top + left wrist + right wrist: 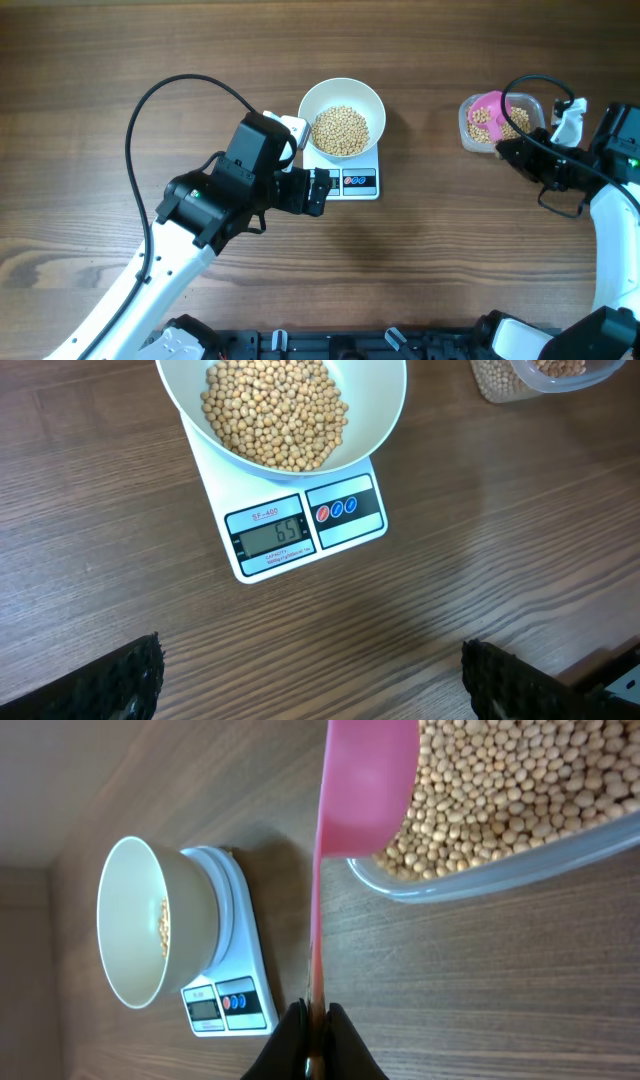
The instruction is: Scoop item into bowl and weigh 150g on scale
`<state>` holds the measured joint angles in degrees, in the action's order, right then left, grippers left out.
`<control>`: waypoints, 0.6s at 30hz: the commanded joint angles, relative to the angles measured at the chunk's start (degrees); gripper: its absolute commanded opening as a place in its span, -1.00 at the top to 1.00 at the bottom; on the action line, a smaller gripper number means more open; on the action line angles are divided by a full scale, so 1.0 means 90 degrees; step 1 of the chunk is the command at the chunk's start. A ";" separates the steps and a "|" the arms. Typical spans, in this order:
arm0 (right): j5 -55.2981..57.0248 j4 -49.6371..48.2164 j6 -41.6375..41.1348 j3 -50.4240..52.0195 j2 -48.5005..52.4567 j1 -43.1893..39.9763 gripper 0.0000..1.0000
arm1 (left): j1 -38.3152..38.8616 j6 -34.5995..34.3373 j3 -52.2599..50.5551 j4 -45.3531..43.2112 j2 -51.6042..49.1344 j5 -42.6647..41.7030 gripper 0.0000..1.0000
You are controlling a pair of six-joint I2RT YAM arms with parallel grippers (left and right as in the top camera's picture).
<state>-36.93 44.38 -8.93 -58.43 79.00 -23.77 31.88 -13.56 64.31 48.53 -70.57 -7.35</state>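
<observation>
The left hand [324, 192] lies nearest, well above the surface [420, 260] around its middle. It is spread wide and holds nothing; its dark fingers [125, 680] stand well apart at either side of the left wrist view. Its tips are above and just beside the left front of the scale [358, 184].

The scale lies flat at the middle of the surface, toward the far edge. Its display [272, 535] shows a two-digit figure starting with 6, and the buttons [337, 510] lie to the right of it. The bowl [375, 103] stands upright on the scale, covering its rear part. A heap of beans [342, 130] fills the bottom of the bowl.

Further right, near the right edge, the tub [465, 128] rests on the surface, well apart from the scale, with more beans inside. The pink scoop [365, 790] is over the tub, its cup among those beans. The right hand [317, 1045] is pinched tight on the thin handle of the scoop, just in front of the tub's near side.
</observation>
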 commanded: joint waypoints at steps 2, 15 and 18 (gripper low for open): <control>0.0918 0.0058 -0.0015 -0.0345 -0.0112 0.0015 0.91 | 0.0029 0.0131 -0.0027 -0.0012 0.0005 0.0061 -1.00; 0.1219 -0.0206 0.0148 -0.0357 0.0323 0.0017 0.90 | 0.0029 0.0131 -0.0027 -0.0012 0.0005 0.0061 -1.00; 0.1222 -0.0189 0.0163 -0.0357 0.0491 0.0015 0.90 | 0.0029 0.0131 -0.0027 -0.0012 0.0005 0.0061 -1.00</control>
<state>-26.70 42.68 -8.69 -60.20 81.36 -23.77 31.88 -13.56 64.31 48.53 -70.57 -7.35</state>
